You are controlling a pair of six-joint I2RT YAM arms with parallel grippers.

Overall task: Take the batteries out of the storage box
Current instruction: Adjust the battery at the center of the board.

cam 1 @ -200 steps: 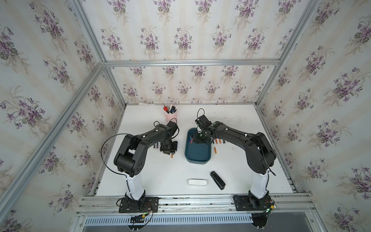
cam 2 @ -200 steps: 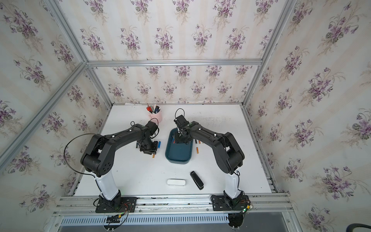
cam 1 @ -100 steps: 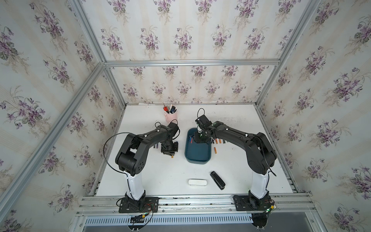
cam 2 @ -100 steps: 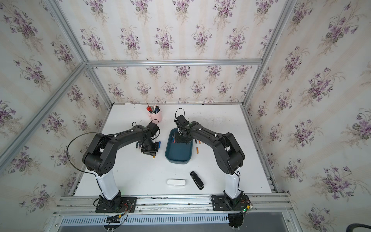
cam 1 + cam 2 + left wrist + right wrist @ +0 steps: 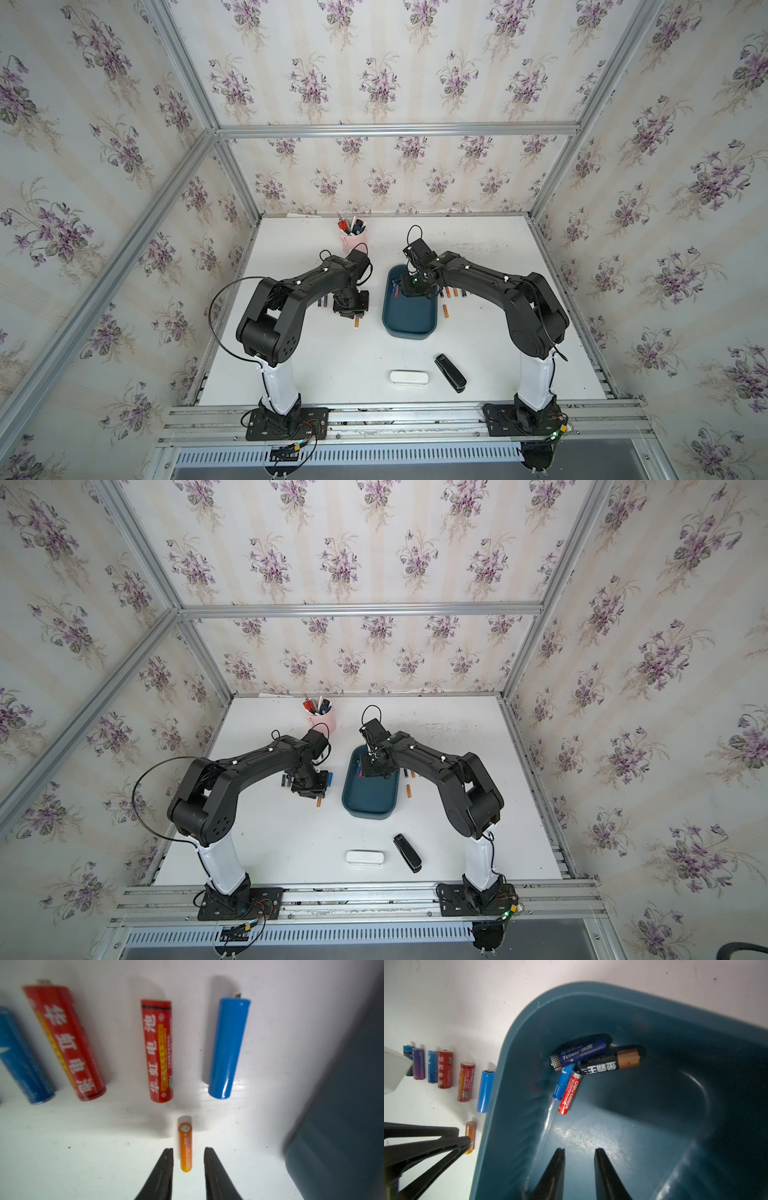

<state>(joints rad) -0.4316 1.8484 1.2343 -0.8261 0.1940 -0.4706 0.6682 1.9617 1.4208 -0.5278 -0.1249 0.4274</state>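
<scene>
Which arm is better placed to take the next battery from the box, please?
Right: the right tool hangs open over the storage box, facing four batteries; the left tool is outside it.

Robot test cell, lab-type rig, not a lived-in room. Aluminium frame boxes in a white worktop. Wall panels are papered with purple flower sprigs. Left arm and right arm are bolted to slotted rails along the worktop's front edge. Loose wiring hangs below the rails.
</scene>
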